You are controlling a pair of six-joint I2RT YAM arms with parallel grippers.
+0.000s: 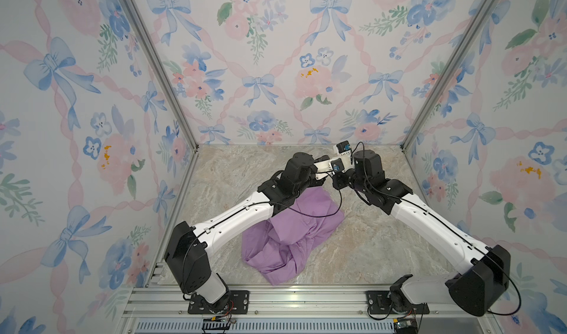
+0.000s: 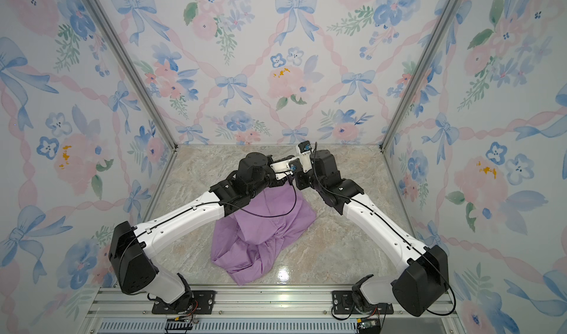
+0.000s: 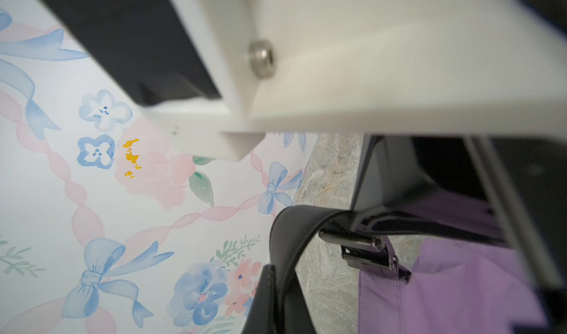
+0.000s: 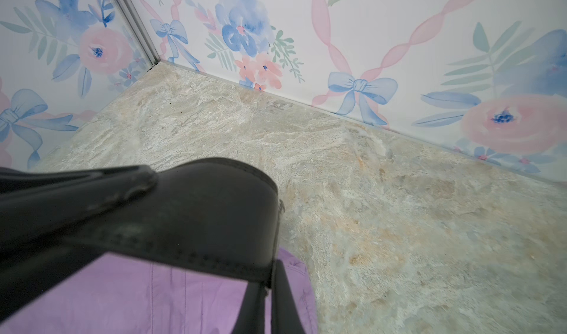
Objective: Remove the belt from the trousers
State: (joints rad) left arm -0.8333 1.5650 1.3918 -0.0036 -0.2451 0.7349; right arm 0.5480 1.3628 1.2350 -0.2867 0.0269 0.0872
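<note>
One cable [image 1: 322,216] over trousers [image 1: 285,252], belt [image 4: 199,212] aloft

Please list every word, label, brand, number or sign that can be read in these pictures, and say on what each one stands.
No text can be read here.
On the white camera mount, seen in a top view: tiny dark marks, too small to read.
On the belt, its buckle and the trousers: no lettering visible.
On the wallpaper: only flowers and bows.
</note>
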